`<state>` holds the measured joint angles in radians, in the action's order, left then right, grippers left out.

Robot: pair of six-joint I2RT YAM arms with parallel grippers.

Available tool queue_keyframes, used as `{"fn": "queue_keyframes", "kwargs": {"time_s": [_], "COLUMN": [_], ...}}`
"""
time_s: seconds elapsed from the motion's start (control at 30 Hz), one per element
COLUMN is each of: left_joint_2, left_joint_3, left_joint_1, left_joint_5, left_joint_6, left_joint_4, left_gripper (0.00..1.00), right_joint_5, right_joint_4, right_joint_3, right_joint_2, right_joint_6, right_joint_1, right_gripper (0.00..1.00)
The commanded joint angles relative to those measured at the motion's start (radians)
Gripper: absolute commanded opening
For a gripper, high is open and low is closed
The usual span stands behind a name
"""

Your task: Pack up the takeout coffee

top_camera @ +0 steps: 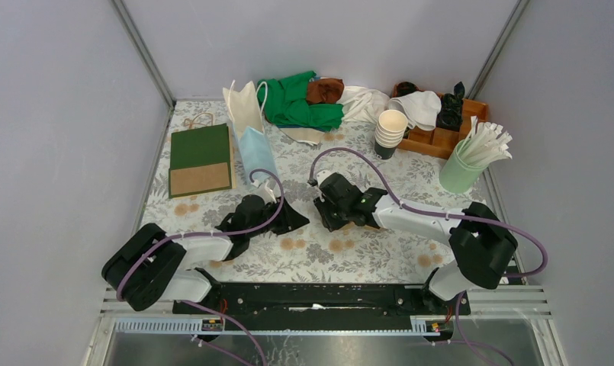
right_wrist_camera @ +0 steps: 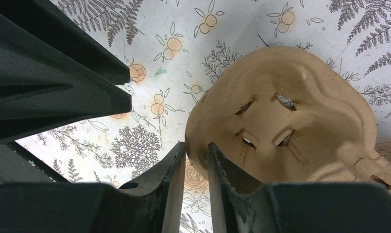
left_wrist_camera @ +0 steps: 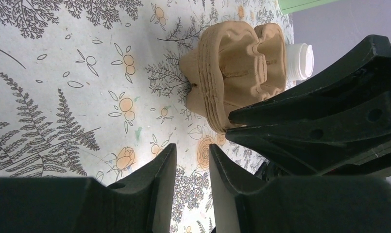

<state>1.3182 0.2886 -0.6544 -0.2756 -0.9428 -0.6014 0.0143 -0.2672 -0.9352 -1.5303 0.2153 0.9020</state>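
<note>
Left gripper: fingers slightly apart, nothing between them, floral tablecloth below. Right gripper: fingers close together, rim of the brown moulded pulp tray in the gap; clamped or not, cannot tell. Just past the tray, stack of white round lids, upright; seated in it or behind, unclear. Farther back, stack of lidless cream cups.

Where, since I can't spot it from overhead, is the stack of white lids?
Left wrist view, upper right: the stack of white lids peeks out just past the far edge of the brown pulp tray.
</note>
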Motion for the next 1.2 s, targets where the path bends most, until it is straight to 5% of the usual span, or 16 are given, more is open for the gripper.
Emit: {"fn": "queue_keyframes", "kwargs": {"time_s": [0.0, 0.53, 1.17], "left_joint_2": [0.013, 0.049, 0.099], "left_joint_3": [0.024, -0.006, -0.055], "left_joint_1": [0.006, 0.009, 0.006], "left_joint_5": [-0.026, -0.101, -0.15], "left_joint_6": [0.009, -0.054, -0.124], "left_joint_4": [-0.072, -0.225, -0.429], "left_gripper": [0.35, 0.4, 0.37], "right_joint_5": [-0.004, -0.07, 0.002], "right_joint_4": [0.02, 0.155, 0.165], "right_joint_3": [-0.048, 0.122, 0.091], "right_joint_2": [-0.011, 0.188, 0.225], "right_joint_6": [-0.021, 0.031, 0.12], "right_joint_1": [0.014, 0.014, 0.014], "right_gripper": [0.26, 0.15, 0.07]}}
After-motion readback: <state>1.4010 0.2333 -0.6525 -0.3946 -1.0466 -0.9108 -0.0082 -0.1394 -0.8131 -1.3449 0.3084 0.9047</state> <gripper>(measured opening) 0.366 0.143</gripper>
